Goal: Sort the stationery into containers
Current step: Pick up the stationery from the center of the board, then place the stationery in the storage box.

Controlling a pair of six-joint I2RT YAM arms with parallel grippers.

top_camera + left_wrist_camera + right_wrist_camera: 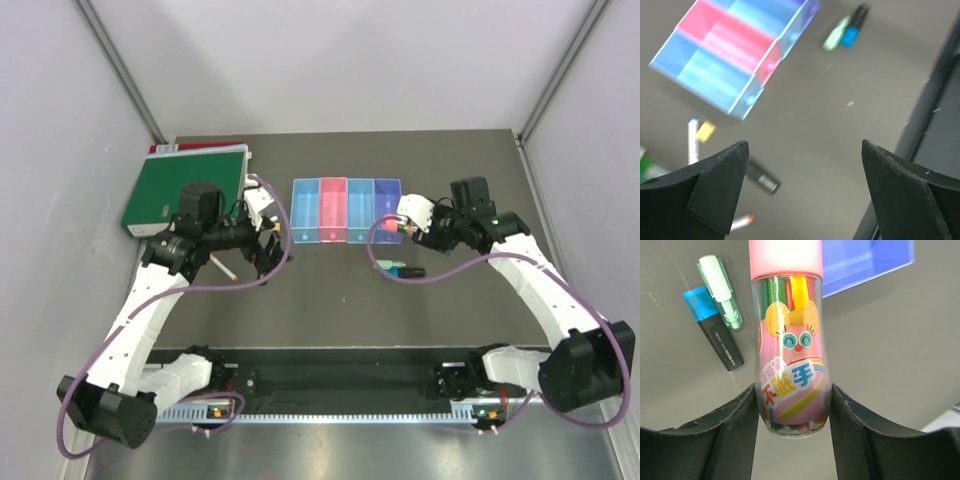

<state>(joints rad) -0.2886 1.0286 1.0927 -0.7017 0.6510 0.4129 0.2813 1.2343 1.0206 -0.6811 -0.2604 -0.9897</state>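
The containers (345,210), four joined bins in light blue, pink, light blue and purple-blue, stand at mid-table. My right gripper (431,232) (792,390) is shut on a clear crayon tube (790,330) with a pink cap, held just in front of the purple-blue bin (865,260). A green marker (720,290) and a black marker with a blue cap (715,332) lie on the table beside it. My left gripper (265,250) (805,150) hangs open and empty left of the bins. Under it lie a black marker (762,179), an orange-tipped white pen (742,221), a blue-tipped white pen (692,142) and a small yellow piece (705,131).
A large green binder (185,190) lies at the back left, close behind the left arm. A black rail (340,380) runs along the near edge between the arm bases. Pale walls close in the table on both sides.
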